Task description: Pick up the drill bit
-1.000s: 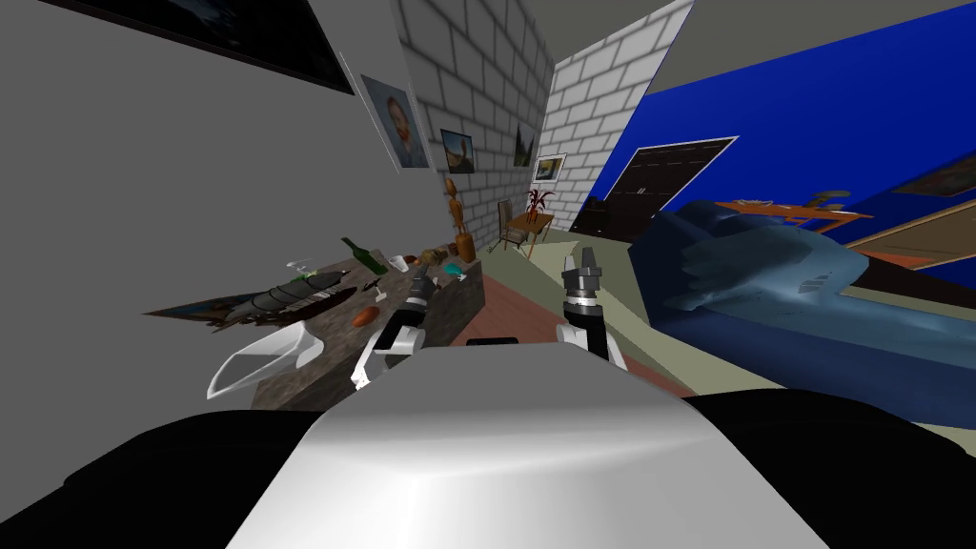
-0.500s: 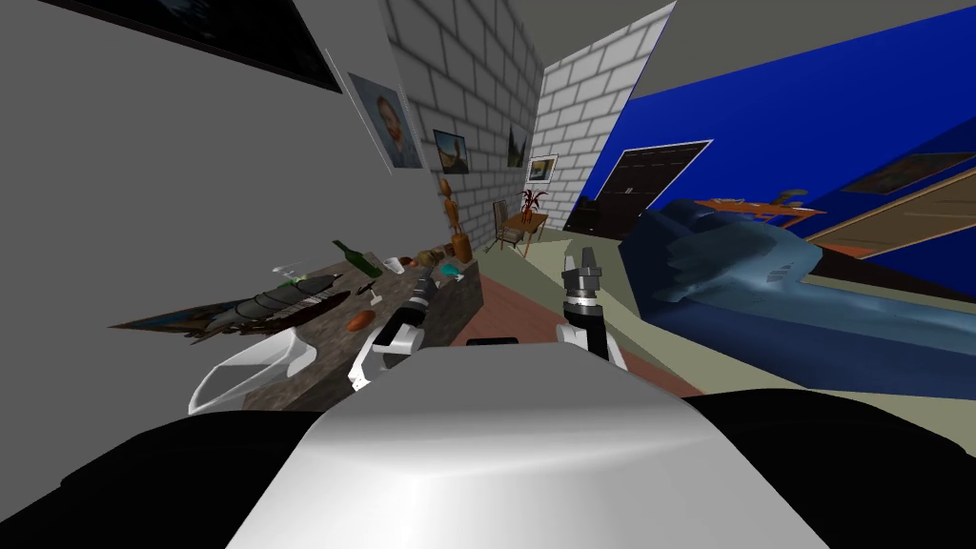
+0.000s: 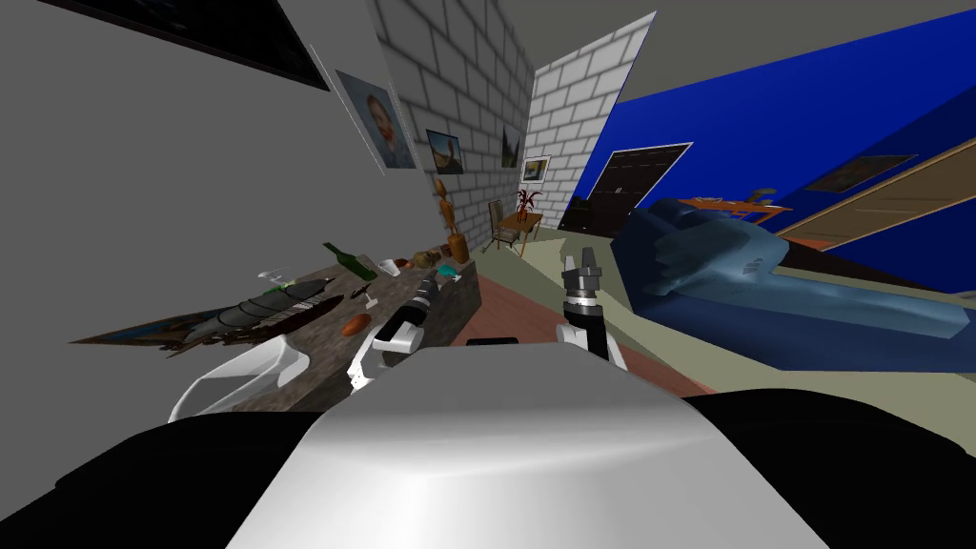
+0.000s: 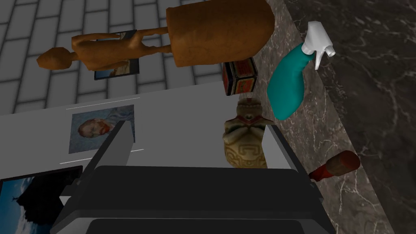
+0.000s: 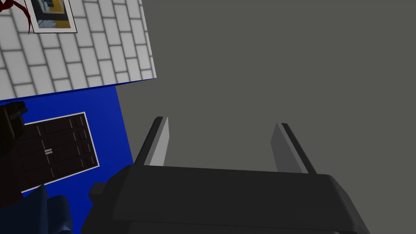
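Observation:
A dark marble table (image 3: 319, 351) stands against the grey wall on my left. On it lies a small, thin dark piece (image 3: 359, 292) beside a white bit; it may be the drill bit, too small to tell. My left gripper (image 3: 429, 282) hovers open over the table's far end. Between its fingers (image 4: 122, 142) in the left wrist view stands a tan carved figure (image 4: 245, 134), next to a teal spray bottle (image 4: 288, 89), a red box (image 4: 240, 77) and a red-brown handle (image 4: 335, 165). My right gripper (image 3: 582, 271) is raised off the table, open (image 5: 221, 142) and empty.
The table also carries a white scoop-shaped tub (image 3: 238, 376), a dark ship model (image 3: 262, 307), a green bottle (image 3: 343, 257), an orange-brown lump (image 3: 355, 325) and a tall brown wooden statue (image 4: 170, 40). A blue sofa (image 3: 762, 286) lies to the right, a chair (image 3: 505, 224) ahead.
The whole head view has shifted: the table, wall pictures and sofa have slid left as I turned. Both arms hold the same pose.

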`<state>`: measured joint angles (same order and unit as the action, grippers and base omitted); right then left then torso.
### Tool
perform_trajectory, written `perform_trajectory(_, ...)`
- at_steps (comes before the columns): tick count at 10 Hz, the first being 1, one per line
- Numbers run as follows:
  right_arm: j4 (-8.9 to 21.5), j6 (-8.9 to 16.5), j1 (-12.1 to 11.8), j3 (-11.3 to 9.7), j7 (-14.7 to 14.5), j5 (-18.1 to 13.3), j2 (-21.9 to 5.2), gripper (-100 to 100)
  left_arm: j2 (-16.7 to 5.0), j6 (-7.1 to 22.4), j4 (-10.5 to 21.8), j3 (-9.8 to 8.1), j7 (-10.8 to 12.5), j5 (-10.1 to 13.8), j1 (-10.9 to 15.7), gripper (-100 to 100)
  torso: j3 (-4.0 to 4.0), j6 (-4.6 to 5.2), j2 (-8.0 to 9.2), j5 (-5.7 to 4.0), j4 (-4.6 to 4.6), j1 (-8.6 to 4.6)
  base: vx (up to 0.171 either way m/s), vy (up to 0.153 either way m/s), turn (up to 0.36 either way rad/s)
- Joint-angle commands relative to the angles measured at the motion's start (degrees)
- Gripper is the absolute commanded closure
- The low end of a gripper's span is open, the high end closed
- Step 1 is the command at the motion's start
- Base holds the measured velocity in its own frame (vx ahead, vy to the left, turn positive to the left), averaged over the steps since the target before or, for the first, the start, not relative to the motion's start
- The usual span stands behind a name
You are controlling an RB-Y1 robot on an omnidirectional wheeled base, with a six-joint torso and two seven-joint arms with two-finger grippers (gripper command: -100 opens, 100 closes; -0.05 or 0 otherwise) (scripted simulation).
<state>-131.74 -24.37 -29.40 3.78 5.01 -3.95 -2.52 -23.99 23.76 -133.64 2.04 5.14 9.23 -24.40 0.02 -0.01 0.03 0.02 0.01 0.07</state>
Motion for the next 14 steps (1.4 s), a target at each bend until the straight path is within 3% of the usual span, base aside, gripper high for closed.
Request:
perform_trajectory(1,0.0,0.0,0.0,0.0,0.0,0.0,0.0,0,-0.9,2.9,-0.3,0.01,-0.1,0.5,0.0,-100,0.0,0.0,0.0,0.0,0.0,0.0,-0.008,0.016,-0.057)
perform_trajectory(4,0.0,0.0,0.0,0.0,0.0,0.0,0.0,0,-2.3,7.4,-0.4,0.29,-0.4,1.3,0.5,-100,-0.02,0.0,-0.04,0.0,-0.01,-0.01,-0.002,0.01,-0.06)
perform_trajectory(5,0.0,0.0,0.0,0.0,0.0,0.0,0.0,0,-3.8,9.1,-0.5,0.55,-0.8,2.2,0.9,-100,-0.03,-0.03,-0.04,0.0,-0.01,0.0,0.004,0.016,-0.096)
perform_trajectory(7,0.0,0.0,0.0,0.0,0.0,0.0,0.0,0,-3.8,11.4,-0.5,0.55,-0.8,2.2,0.9,-100,-0.04,-0.03,-0.06,0.01,-0.01,0.02,0.003,0.013,-0.02)
perform_trajectory(10,0.0,0.0,0.0,0.0,0.0,0.0,0.0,0,-6.7,16.4,-0.5,1.0,-1.5,4.2,1.8,-100,-0.06,-0.03,-0.1,0.01,-0.02,0.01,0.015,0.018,-0.088)
perform_trajectory(12,0.0,0.0,0.0,0.0,0.0,0.0,0.0,0,-6.7,18.7,-0.5,1.0,-1.5,4.2,1.8,-100,-0.07,-0.04,-0.13,0.02,-0.03,0.04,0.013,0.015,-0.013)
perform_trajectory(13,0.0,0.0,0.0,0.0,0.0,0.0,0.0,0,-8.2,20.9,-0.4,1.17,-1.8,5.3,2.2,-100,-0.06,-0.04,-0.1,0.01,-0.02,-0.01,0.026,0.016,-0.071)
perform_trajectory(14,0.0,0.0,0.0,0.0,0.0,0.0,0.0,0,-8.2,22.2,-0.4,1.17,-1.8,5.3,2.2,-100,-0.08,-0.02,-0.14,0.0,-0.03,0.01,0.023,0.022,-0.048)
